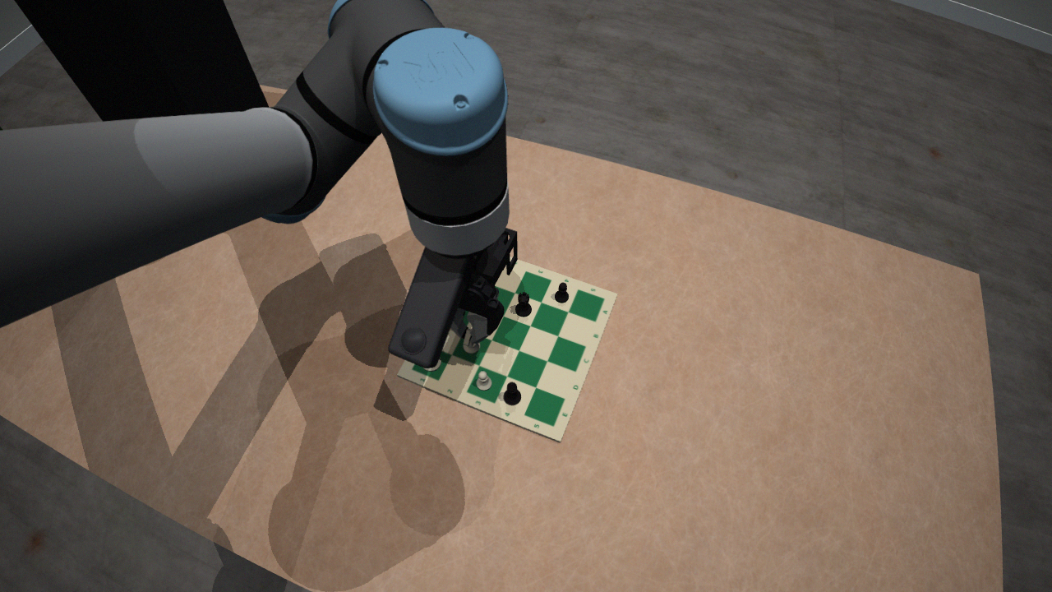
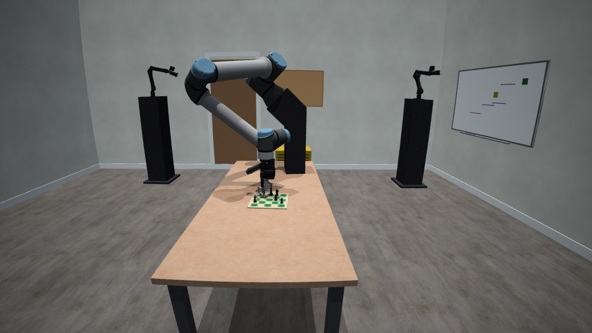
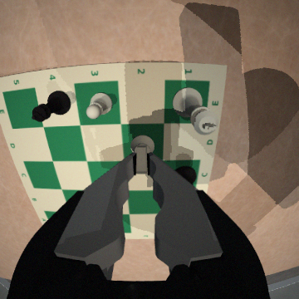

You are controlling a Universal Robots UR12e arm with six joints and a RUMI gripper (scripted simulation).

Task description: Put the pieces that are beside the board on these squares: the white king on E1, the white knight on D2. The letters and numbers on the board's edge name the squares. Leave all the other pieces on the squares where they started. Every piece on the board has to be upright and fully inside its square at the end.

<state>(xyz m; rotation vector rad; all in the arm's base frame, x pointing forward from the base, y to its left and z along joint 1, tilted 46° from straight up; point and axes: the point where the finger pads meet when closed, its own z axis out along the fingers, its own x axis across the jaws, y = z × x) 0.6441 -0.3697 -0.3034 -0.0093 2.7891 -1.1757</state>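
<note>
A long tan wooden table (image 2: 264, 256) carries a small green-and-cream chessboard (image 1: 566, 353) with letters and numbers printed along its edge. Above it the grey six-joint arm with blue joint caps (image 2: 231, 68) folds from its black pedestal, elbow high, forearm sloping down to a wrist that points the tool almost straight down over the board's row-1 and row-2 side.

As for progress, the tall white king (image 3: 188, 101) stands on the green square under the 1 in row E, which reads as E1; it looks upright, though its cross-topped head leans toward D1 in the wide-angle wrist view, so whether it sits fully inside the square cannot be told for sure. That half seems done.

The other half looks nearly finished: the dark two-jaw gripper (image 3: 142, 159) is clamped on the pale white knight (image 3: 142, 145), whose round base shows over the green square in column 2, row D. Whether the base touches the board cannot be told. Letting go and lifting off appear to be what is left.

A small white pawn (image 3: 96, 107) on E3 and black pawns (image 3: 50, 107) stand apart from it; one black piece (image 3: 186, 174) sits near the fingers.
</note>
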